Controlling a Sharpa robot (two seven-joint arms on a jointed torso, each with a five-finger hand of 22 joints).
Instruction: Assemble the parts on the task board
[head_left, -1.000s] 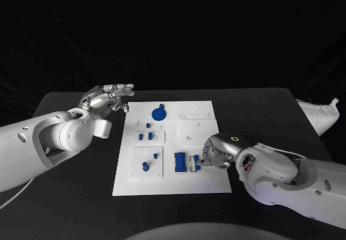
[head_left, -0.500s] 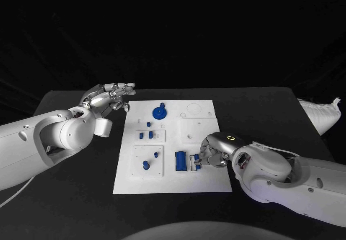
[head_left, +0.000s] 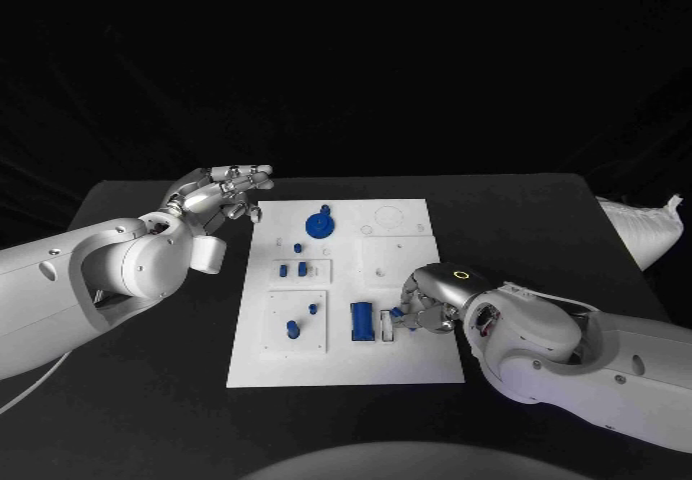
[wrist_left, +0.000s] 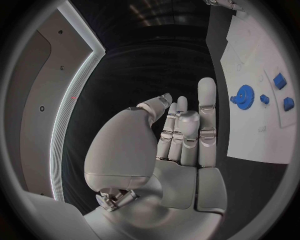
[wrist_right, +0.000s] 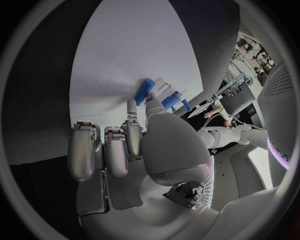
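Near the task board's (head_left: 346, 365) front right part, the right hand (head_left: 427, 306) pinches a small blue part (head_left: 395, 314) beside a larger blue block (head_left: 359, 321). Farther back, off the board's far left corner, the left hand (head_left: 219, 196) hovers empty, fingers loosely apart.

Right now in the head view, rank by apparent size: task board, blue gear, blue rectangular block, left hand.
1. task board, by far the largest.
2. left hand.
3. blue gear and blue rectangular block: they look about alike, so I won't rank them against each other.
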